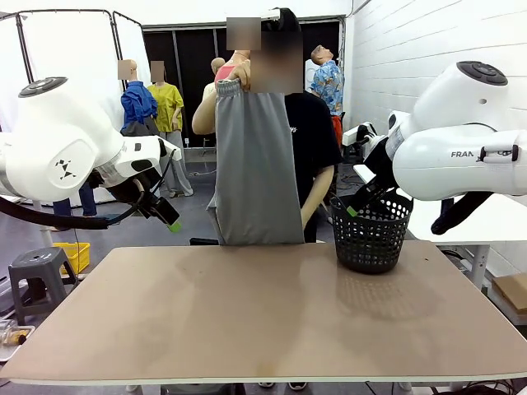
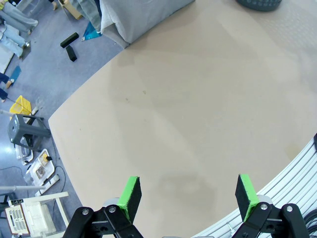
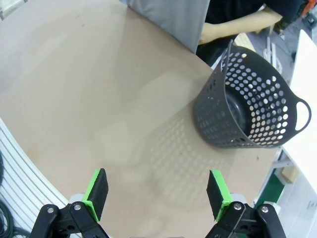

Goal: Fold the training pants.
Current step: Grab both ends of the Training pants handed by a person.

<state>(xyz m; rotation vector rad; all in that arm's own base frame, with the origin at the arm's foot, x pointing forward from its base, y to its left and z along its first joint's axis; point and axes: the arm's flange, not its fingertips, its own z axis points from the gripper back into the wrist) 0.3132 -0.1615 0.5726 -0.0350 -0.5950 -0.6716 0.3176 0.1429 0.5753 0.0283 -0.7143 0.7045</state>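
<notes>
A person at the far side of the table (image 1: 247, 321) holds the light grey training pants (image 1: 255, 173) up by the waistband, and the legs hang down to the far table edge. Their lower part appears in the left wrist view (image 2: 138, 17) and in the right wrist view (image 3: 173, 15). My left gripper (image 1: 169, 218) hovers open above the table's left side, well short of the pants; its green pads (image 2: 130, 196) stand wide apart over bare tabletop. My right gripper (image 1: 352, 207) hangs open by the basket, nothing between its pads (image 3: 97, 191).
A black mesh basket (image 1: 372, 234) stands on the table's far right, close under my right gripper, and also appears in the right wrist view (image 3: 247, 104). The person's forearm (image 3: 237, 25) hangs beside it. A grey stool (image 1: 37, 276) stands off the table's left edge.
</notes>
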